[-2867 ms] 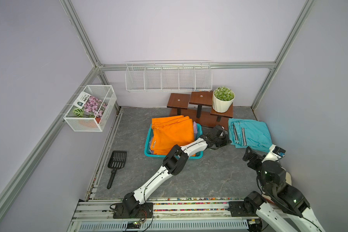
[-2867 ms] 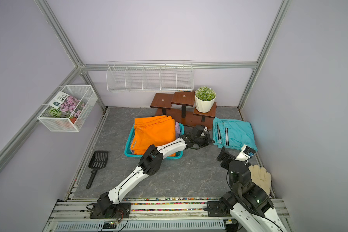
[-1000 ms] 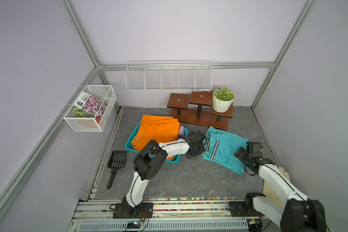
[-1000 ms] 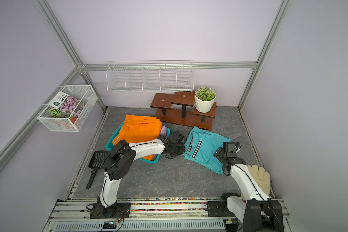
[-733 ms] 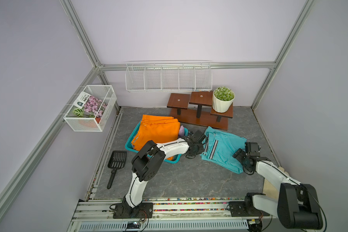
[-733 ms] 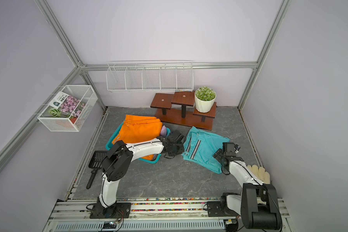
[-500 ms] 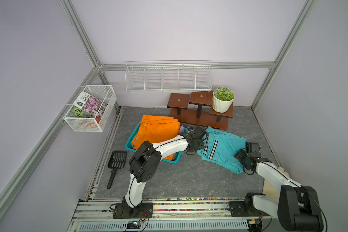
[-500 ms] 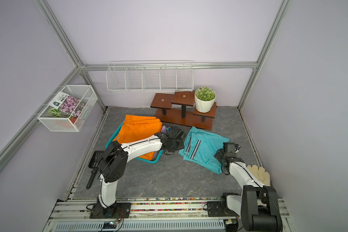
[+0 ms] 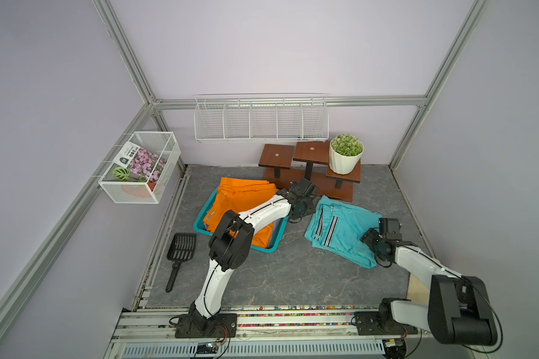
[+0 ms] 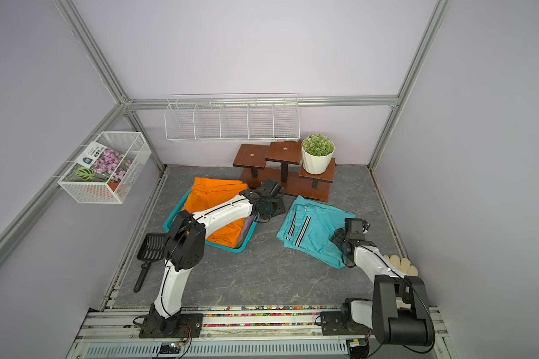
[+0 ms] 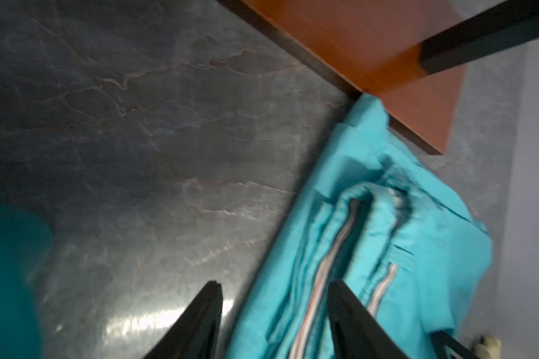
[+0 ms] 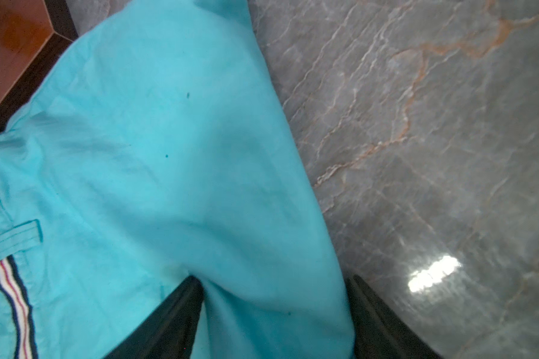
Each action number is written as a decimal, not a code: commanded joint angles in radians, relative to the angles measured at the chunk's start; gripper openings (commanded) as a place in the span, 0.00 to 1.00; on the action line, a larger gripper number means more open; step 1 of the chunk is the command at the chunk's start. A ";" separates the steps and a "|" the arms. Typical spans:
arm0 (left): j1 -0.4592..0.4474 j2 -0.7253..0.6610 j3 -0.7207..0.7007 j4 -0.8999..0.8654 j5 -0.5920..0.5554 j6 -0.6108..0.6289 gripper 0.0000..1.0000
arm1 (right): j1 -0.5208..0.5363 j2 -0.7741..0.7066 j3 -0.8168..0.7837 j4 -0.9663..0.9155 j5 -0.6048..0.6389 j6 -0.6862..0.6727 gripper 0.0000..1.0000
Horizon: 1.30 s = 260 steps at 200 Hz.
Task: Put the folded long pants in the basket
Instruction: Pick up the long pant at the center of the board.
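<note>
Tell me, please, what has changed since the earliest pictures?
The basket with the orange pants slid toward the robot's left and turned. The turquoise pants moved from the right wall toward the basket. The left claw stands open over their edge; the right claw came onto their near edge. The stand, plant and scoop stayed.

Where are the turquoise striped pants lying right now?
In both top views the turquoise pants lie on the floor right of the basket, in front of the wooden stand, the right gripper at their right edge.

Matt cloth turquoise pants (image 12: 168, 155); glossy veined floor (image 12: 417, 155); smooth wood stand (image 11: 355, 46).
</note>
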<state>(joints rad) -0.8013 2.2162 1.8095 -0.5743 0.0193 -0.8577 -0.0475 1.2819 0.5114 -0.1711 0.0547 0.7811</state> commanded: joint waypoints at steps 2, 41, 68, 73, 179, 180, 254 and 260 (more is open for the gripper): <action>0.001 0.095 0.078 -0.052 0.048 0.056 0.59 | -0.003 0.024 0.005 -0.021 -0.028 -0.014 0.71; 0.001 0.133 0.086 -0.012 0.088 0.067 0.59 | -0.004 0.018 0.000 -0.005 -0.042 -0.022 0.31; 0.001 0.098 0.020 0.060 0.149 0.060 0.59 | -0.005 0.028 0.005 0.001 -0.056 -0.028 0.17; 0.001 0.094 0.008 0.075 0.162 0.062 0.59 | -0.005 0.029 0.004 0.001 -0.056 -0.029 0.16; 0.008 0.134 -0.061 0.260 0.341 0.026 0.78 | -0.004 0.031 0.003 0.023 -0.085 -0.043 0.16; 0.008 0.135 -0.061 0.262 0.342 0.026 0.77 | -0.004 0.031 0.004 0.023 -0.085 -0.043 0.16; 0.013 0.177 0.019 0.158 0.281 0.017 0.00 | 0.000 0.026 0.005 0.060 -0.135 -0.062 0.04; 0.014 0.174 0.028 0.149 0.281 0.019 0.00 | 0.004 0.020 0.010 0.059 -0.141 -0.069 0.00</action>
<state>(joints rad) -0.7883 2.3577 1.7977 -0.3424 0.3180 -0.8520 -0.0525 1.2999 0.5156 -0.1333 -0.0284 0.7456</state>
